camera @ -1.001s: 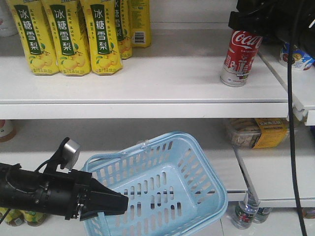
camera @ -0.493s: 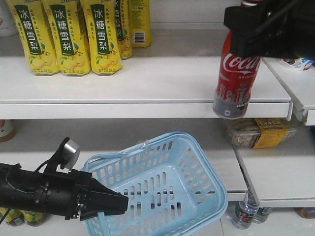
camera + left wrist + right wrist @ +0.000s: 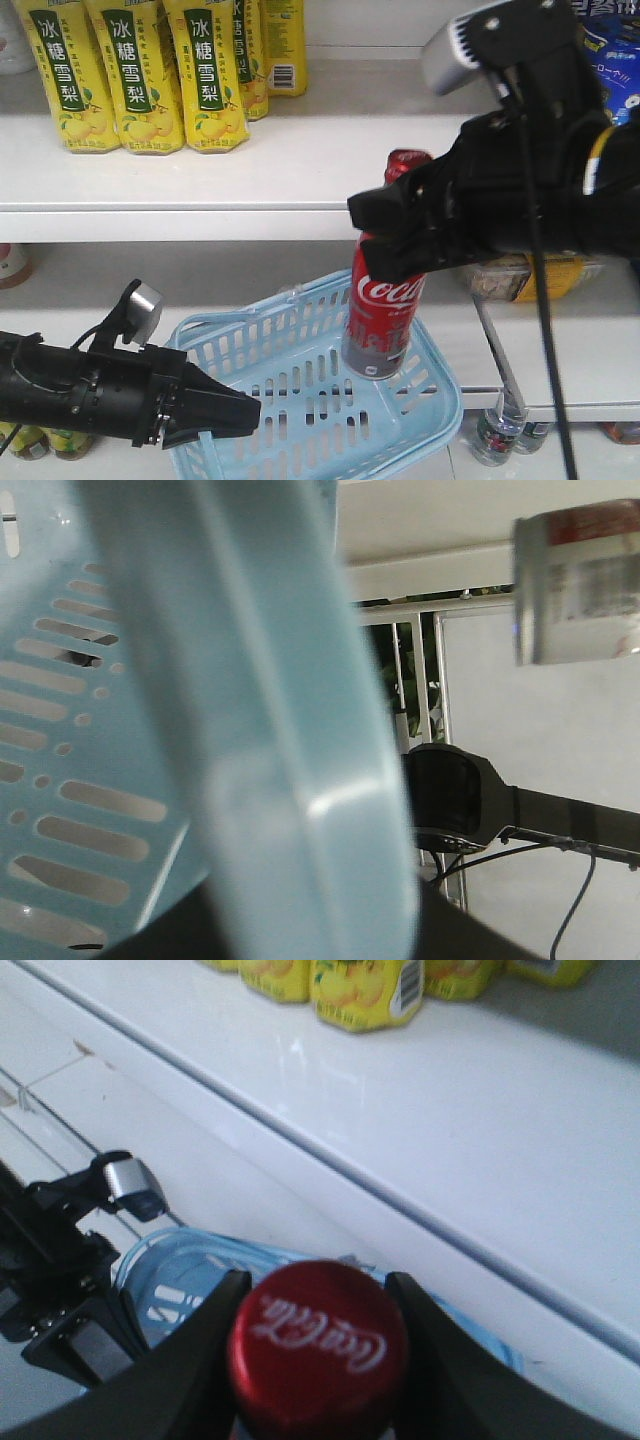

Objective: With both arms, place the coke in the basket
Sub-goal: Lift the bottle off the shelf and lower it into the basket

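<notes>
White shelves (image 3: 300, 160) carry yellow cartons (image 3: 130, 75); right pincer (image 3: 395, 245) pinches the coke (image 3: 385, 305) over the basket (image 3: 330, 385), whose rim left pincer (image 3: 225, 415) clamps.

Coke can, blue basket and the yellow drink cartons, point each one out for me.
coke can (image 3: 383, 305), front view, on the red label with the script.
blue basket (image 3: 425, 352), front view, on its right side wall.
yellow drink cartons (image 3: 135, 70), front view, on the middle carton's face.

Left gripper (image 3: 240, 412) tips hidden behind basket (image 3: 440, 400) rim; coke (image 3: 580, 585) blurred, cut off.
</notes>
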Tool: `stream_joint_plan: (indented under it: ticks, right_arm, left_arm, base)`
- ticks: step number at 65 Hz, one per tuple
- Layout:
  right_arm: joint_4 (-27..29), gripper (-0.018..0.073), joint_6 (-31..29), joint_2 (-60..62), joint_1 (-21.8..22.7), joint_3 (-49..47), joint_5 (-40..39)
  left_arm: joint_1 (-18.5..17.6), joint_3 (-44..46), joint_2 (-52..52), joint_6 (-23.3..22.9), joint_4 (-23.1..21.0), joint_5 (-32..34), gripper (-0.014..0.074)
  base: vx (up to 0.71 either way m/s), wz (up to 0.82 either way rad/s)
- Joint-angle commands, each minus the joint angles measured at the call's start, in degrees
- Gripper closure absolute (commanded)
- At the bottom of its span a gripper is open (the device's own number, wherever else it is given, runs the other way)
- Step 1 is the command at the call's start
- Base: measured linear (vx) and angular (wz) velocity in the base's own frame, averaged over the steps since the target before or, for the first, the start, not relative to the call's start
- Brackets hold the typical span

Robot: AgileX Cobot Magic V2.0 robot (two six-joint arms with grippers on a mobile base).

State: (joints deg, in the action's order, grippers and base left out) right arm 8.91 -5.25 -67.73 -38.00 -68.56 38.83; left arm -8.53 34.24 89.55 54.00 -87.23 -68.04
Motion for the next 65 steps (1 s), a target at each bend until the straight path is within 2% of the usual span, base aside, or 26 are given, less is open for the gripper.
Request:
stream_joint_plan:
  ticks: [1, 22, 36, 48, 65]
  right_arm:
    - [2.39, 0.0564, -0.42, -1.99, 0.0, -1.99, -3.09]
    - [3.29, 0.056, -0.42, -14.39, 0.0, -1.99, 3.56]
    - [3.61, 0.0539, -4.37, -20.25, 0.0, -1.99, 6.53]
    - [2.44, 0.0468, -5.58, -23.4, 0.0, -1.99, 8.78]
    - [2.11, 0.0309, -5.58, -24.28, 0.0, -1.99, 10.57]
  left_arm:
    - [-0.14, 1.09, -2.04, 0.5, -3.86, -2.56, 0.0603]
    - [-0.14, 1.09, -2.04, 0.5, -3.86, -2.56, 0.0603]
    - [-0.14, 1.09, -2.04, 0.5, -3.86, -2.56, 0.0603]
    - [-0.14, 1.09, -2.04, 0.5, -3.86, -2.56, 0.0603]
    - [-0.14, 1.09, -2.04, 0.5, -3.86, -2.56, 0.0603]
  base:
    - [0.0, 0.0]
    - [0.0, 0.0]
    - [0.0, 0.0]
    - [0.0, 0.0]
    - [0.0, 0.0]
